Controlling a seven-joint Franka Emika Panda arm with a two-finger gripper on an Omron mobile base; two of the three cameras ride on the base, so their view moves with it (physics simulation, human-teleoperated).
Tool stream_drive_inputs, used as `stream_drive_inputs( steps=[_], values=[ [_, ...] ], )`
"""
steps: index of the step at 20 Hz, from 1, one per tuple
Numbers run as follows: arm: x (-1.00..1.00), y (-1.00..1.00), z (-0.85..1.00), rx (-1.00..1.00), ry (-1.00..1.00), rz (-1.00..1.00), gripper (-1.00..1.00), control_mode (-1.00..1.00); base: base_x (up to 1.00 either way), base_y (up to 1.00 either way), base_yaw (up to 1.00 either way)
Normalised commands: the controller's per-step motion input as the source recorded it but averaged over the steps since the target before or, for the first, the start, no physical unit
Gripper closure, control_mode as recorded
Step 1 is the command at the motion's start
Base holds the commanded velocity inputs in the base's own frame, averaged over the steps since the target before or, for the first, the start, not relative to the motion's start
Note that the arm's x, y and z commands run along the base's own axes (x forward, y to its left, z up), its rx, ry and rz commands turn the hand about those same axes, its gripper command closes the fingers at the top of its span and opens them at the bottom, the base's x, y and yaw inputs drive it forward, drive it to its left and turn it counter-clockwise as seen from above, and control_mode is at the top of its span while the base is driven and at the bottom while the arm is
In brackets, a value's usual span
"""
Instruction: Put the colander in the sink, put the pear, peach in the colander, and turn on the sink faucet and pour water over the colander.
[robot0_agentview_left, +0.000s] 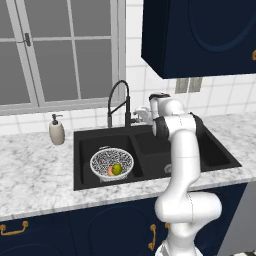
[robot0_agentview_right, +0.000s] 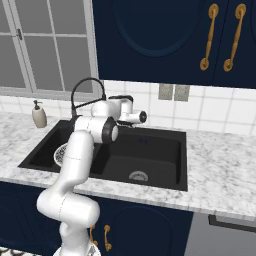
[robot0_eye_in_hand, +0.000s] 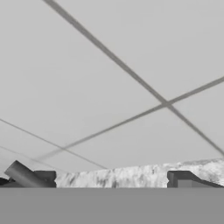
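Black double sink (robot0_agentview_left: 210, 155) in marble counter (robot0_agentview_left: 35, 175). White colander (robot0_agentview_left: 111, 164) in left basin, w/ pear (robot0_agentview_left: 117, 169) + peach (robot0_agentview_left: 110, 171) inside, touching. Gripper (robot0_eye_in_hand: 111, 180) up by faucet (robot0_agentview_left: 118, 102) base at back of sink, facing tiled wall (robot0_eye_in_hand: 109, 65); fingers (robot0_eye_in_hand: 181, 179) wide apart, holding nothing. Soap dispenser (robot0_agentview_left: 57, 131) left of sink.
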Motion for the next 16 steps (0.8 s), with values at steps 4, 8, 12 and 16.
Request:
stream_drive_inputs(
  steps=[4, 8, 12, 16],
  values=[
    [0.24, 0.03, -0.13, 0.0, 0.0, 0.0, -1.0, -1.0, 0.0, 0.0, 0.0],
    [0.23, 0.03, -0.14, 0.0, 0.01, -0.03, -1.0, -1.0, 0.0, 0.0, 0.0],
    [0.2, 0.0, -0.05, 0.0, 0.03, -0.06, 1.0, -1.0, 0.0, 0.0, 0.0],
    [0.12, -0.19, 0.0, -0.01, 0.03, -0.08, 1.0, -1.0, 0.0, 0.0, 0.0]
  ],
)
